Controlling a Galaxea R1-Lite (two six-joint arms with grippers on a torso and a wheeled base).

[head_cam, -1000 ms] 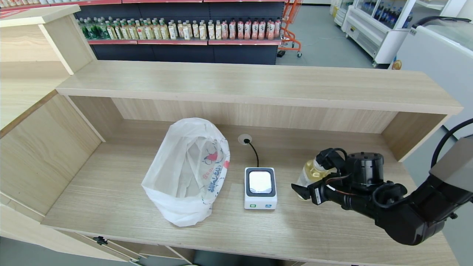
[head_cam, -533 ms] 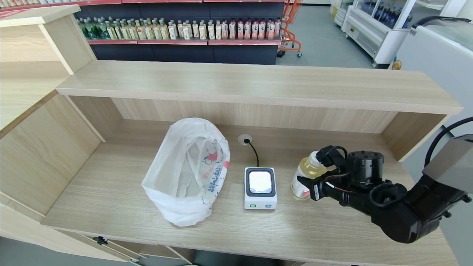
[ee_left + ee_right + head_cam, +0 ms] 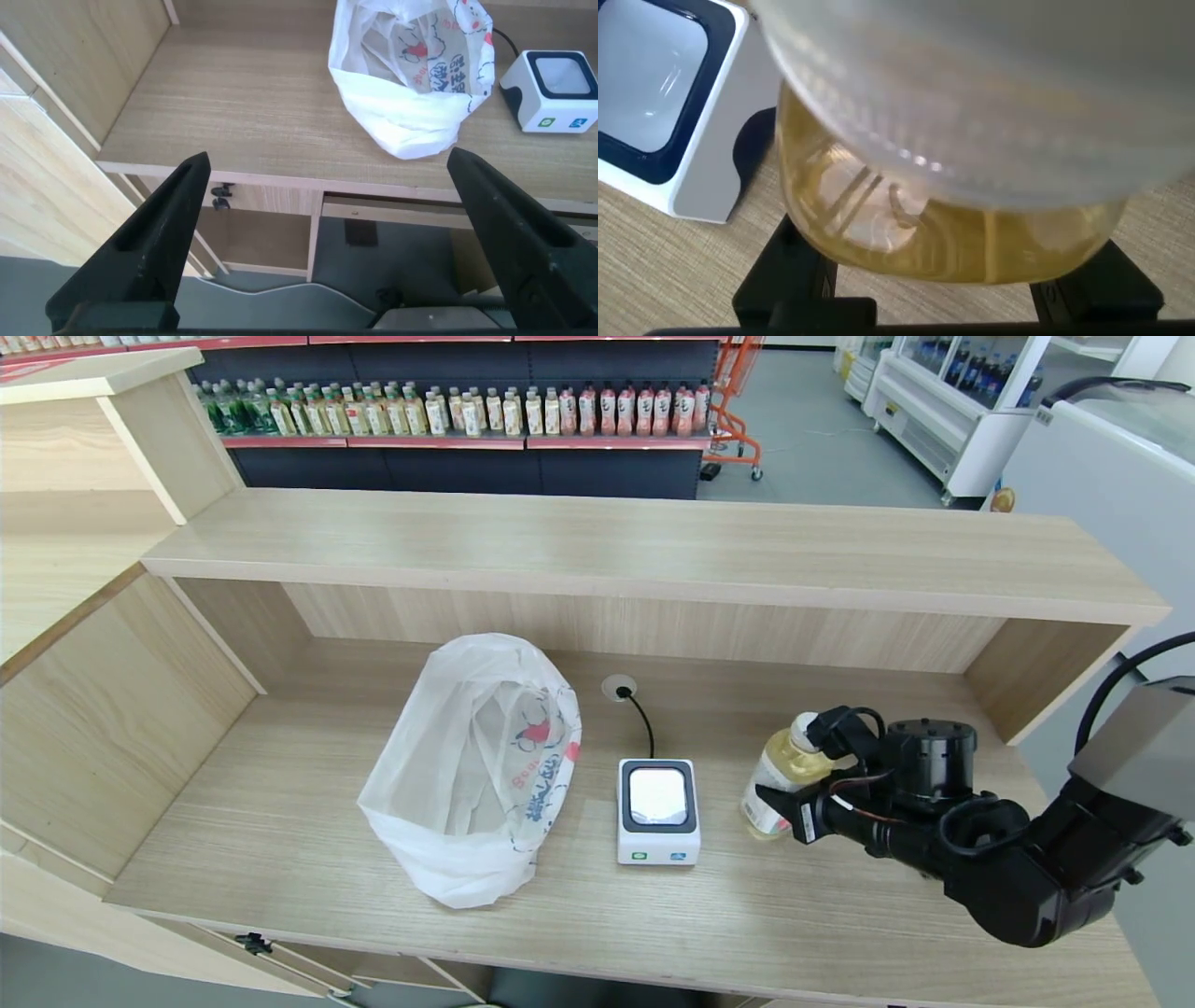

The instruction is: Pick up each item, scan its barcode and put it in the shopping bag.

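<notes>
**Inspector:** State of the pincers to be reported.

**Recorder:** The right gripper (image 3: 801, 767) is found closed on the bottle (image 3: 782, 773), with one finger by the shoulder and the other by the label. In the right wrist view the yellowish body (image 3: 971, 215) is seen clamped between the black fingers. The left gripper (image 3: 327, 238) is found spread wide with nothing held. It is positioned off the near edge of the counter (image 3: 280, 821), well apart from the bottle.

**Inspector:** Position of the item?

**Recorder:** The bottle is located right of centre in the head view, just beside the scanner (image 3: 657, 810), which lies to its left. The shopping bag (image 3: 471, 765) is set further left, beyond the scanner. The long axis is noted as tilted, with the cap toward the upper right and the base toward the lower left, on the scanner's side. Whether the base is clear of the counter cannot be told.

**Inspector:** Judgement on the coming move?

**Recorder:** A short carry leftward is judged to be called for, with the label presented to the scanner window. The right arm is judged the nearer.
</notes>
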